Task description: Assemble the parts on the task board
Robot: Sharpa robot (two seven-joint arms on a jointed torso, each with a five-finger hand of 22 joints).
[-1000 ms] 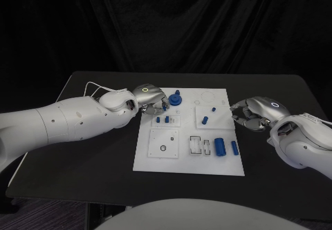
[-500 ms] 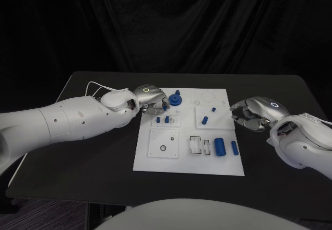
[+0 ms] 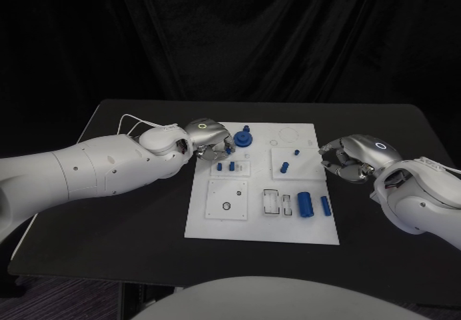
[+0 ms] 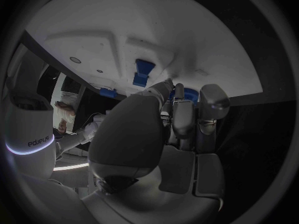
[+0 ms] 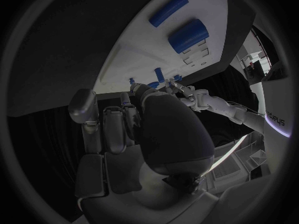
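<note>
A matte black rectangular table [image 3: 125, 220] carries the flat white rectangular task board [image 3: 259, 230] at its middle, long axis running from near edge to far edge, with bare tabletop on every side. The silver left hand [image 3: 208, 138] sits over the board's far left corner, fingers curled down just beside a round blue gear-like part [image 3: 243, 139] lying flat there; whether it grips anything cannot be told. The silver right hand [image 3: 352, 159] hovers off the board's right edge, fingers curled inward, holding nothing visible. A fat blue cylinder [image 3: 304, 203] and a slimmer blue rod [image 3: 326, 205] lie near the board's near right corner, pointing toward the far edge.
</note>
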